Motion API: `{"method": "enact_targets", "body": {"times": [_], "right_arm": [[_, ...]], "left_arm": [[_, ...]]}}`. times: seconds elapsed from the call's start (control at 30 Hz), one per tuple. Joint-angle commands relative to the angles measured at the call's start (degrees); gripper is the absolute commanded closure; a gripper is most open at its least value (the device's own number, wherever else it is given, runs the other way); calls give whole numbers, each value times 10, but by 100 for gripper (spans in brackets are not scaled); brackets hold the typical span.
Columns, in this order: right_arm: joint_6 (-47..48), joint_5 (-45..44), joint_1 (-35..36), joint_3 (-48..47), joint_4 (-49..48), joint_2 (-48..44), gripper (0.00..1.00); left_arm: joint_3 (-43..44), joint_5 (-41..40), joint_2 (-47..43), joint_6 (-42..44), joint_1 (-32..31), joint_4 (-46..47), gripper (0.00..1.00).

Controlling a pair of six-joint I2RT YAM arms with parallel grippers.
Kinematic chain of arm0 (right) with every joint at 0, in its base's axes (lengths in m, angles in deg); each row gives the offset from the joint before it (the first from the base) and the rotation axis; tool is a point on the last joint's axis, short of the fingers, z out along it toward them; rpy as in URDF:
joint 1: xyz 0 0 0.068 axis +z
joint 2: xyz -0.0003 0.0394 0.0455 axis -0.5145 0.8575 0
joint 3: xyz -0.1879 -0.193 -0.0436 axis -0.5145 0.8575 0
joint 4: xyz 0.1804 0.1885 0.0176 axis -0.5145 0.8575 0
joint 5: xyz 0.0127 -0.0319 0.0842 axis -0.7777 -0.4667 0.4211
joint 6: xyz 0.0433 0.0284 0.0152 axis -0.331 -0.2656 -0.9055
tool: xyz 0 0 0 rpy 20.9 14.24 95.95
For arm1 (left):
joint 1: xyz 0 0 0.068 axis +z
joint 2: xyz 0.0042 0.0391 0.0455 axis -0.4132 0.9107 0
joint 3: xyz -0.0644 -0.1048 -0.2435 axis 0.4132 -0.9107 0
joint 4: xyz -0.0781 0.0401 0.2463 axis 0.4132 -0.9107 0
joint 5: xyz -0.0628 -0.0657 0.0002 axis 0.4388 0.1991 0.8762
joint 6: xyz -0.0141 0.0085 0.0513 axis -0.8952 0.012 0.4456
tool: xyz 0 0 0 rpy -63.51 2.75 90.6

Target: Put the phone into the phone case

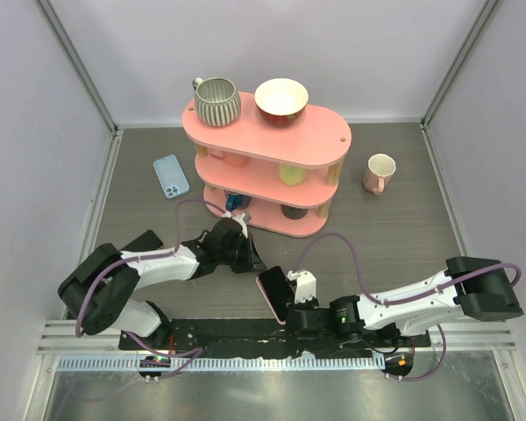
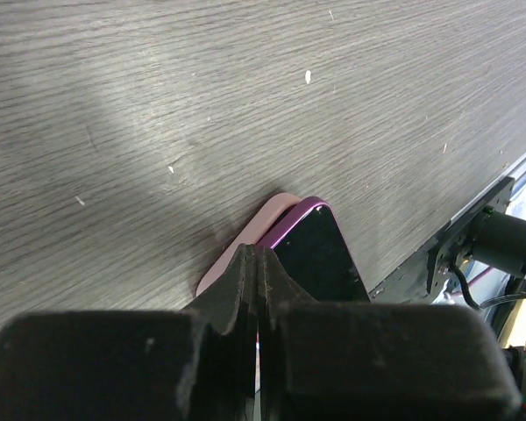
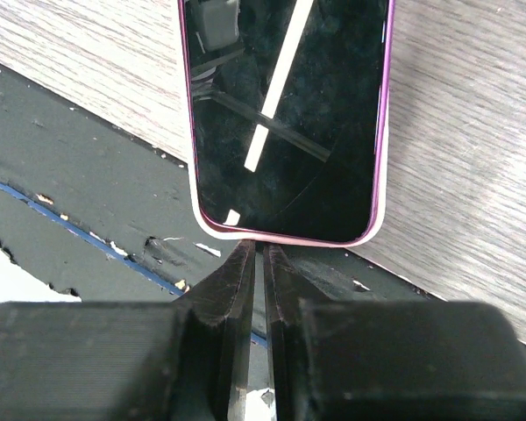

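"Where do the claws stand?"

"The left claw (image 2: 259,254) is closed on nothing, tips down at the edge of the phone (image 2: 320,254); the right claw (image 3: 259,250) is all but closed too, empty, tips at the phone's short end."

"And the phone?"

"Face up on the pink phone case (image 2: 265,217), at the tabletop's (image 2: 202,105) near edge; skewed, seemingly not seated."

"The step?"

"Seating, I judge; next, square it and press it home."

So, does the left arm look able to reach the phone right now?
Probably yes: the left claw, shut, is at the edge of the phone with nothing between them; the right claw sits at another edge.
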Motion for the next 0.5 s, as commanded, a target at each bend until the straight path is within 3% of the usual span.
{"method": "enact_targets", "body": {"times": [0.0,0.33,0.47], "right_arm": [[-19,-41,3,9,-14,-2,86],[-39,-62,3,17,0,-24,86],[-41,-61,3,15,1,-21,86]], "left_arm": [[18,-9,-7,11,-17,-2,100],[16,-88,-67,0,-49,-128,100],[17,-95,-78,-3,-51,-137,100]]}}
